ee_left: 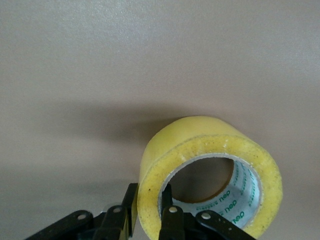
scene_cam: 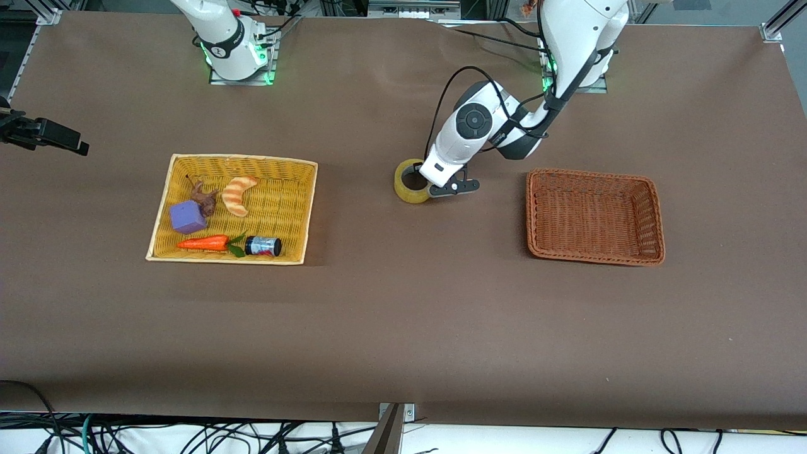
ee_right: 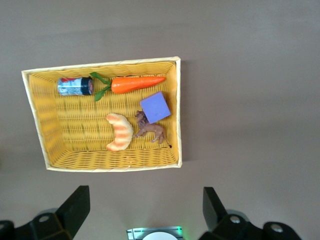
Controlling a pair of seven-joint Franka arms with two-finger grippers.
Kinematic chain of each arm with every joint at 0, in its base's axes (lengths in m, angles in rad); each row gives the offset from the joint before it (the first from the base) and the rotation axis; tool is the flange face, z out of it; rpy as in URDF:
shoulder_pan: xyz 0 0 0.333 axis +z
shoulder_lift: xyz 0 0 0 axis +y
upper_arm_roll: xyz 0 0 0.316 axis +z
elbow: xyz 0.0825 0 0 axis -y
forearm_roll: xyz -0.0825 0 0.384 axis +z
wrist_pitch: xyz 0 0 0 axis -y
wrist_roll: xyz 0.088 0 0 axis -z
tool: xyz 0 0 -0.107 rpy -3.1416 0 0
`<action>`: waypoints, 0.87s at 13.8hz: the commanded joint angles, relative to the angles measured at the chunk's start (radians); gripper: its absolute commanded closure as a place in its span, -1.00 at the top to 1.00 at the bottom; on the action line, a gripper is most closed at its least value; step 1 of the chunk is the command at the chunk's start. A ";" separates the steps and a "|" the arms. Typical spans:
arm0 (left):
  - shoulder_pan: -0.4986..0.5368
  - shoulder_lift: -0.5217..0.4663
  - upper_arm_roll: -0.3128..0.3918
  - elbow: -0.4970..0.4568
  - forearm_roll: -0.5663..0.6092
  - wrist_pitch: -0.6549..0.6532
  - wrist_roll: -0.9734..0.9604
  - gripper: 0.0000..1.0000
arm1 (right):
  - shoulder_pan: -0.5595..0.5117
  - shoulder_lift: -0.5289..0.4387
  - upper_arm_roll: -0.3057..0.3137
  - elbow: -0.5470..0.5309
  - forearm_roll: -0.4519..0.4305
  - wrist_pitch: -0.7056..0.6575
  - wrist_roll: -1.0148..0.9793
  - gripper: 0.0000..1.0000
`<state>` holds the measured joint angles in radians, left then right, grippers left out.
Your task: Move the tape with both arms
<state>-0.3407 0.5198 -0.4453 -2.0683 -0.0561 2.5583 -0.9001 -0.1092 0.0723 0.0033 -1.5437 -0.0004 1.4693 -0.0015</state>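
Left gripper (scene_cam: pixel 449 187) is down at the table between the two baskets, jaws pinched on the tape (scene_cam: pixel 411 182): one finger inside the core, the other outside the wall, ring lying flat. Wall pinch looks chosen because the roll is too wide to span. Right gripper (ee_right: pixel 145 210) waits high beside the yellow basket (ee_right: pixel 176 112), jaws spread, nothing between them. Brown basket (scene_cam: pixel 652 214) is the likely drop.

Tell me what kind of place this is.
Most likely a robotics lab test bench: two white arms bolted to a brown-covered table, aluminium framing at its corners, loose cables along the edge. Toy items in a yellow basket and a tape look like practice props.
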 commanded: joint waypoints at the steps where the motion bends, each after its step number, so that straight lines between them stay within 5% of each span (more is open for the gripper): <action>1: -0.009 -0.003 0.031 0.013 -0.010 0.000 0.012 -1.00 | -0.015 0.003 0.017 0.021 -0.018 -0.007 -0.015 1.00; 4: 0.053 -0.130 0.037 0.014 -0.007 -0.125 0.029 -1.00 | -0.009 0.001 0.024 0.021 -0.018 -0.007 -0.012 1.00; 9: 0.242 -0.312 0.045 0.022 -0.024 -0.399 0.375 -1.00 | -0.009 0.006 0.023 0.021 -0.009 -0.003 -0.017 1.00; 12: 0.261 -0.330 0.178 0.019 -0.024 -0.483 0.609 -1.00 | -0.007 0.007 0.026 0.021 -0.007 0.002 -0.017 1.00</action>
<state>-0.0893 0.2078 -0.3331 -2.0282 -0.0559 2.1042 -0.4526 -0.1090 0.0735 0.0209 -1.5409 -0.0061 1.4727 -0.0033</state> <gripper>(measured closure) 0.775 0.000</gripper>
